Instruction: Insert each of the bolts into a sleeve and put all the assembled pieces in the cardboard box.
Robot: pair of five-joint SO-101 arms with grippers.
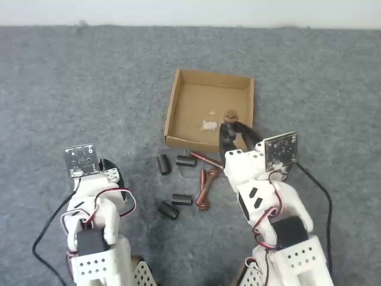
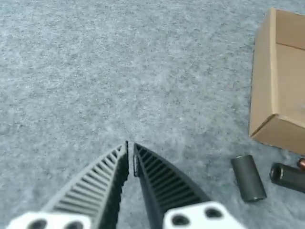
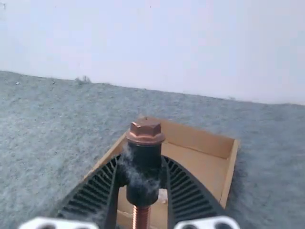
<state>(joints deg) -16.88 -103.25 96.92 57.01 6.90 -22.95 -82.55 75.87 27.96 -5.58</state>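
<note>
At 8 o'clock of the bench, left gripper sits idle, fingers pressed together, nothing held. Four loose sleeves and a few bolts lie mid-bench, at 6 o'clock of the cardboard box. Over the box's 5 o'clock corner, right gripper has its fingers pinching an assembled piece by the sleeve, upright, bolt head up, shank poking out below. Step looks like the drop-off. To do it well: shift slightly toward 12 o'clock so the piece clears the near wall, lower close to the box floor, then spread the fingers. Released high, it could bounce or tip over the rim.
</note>
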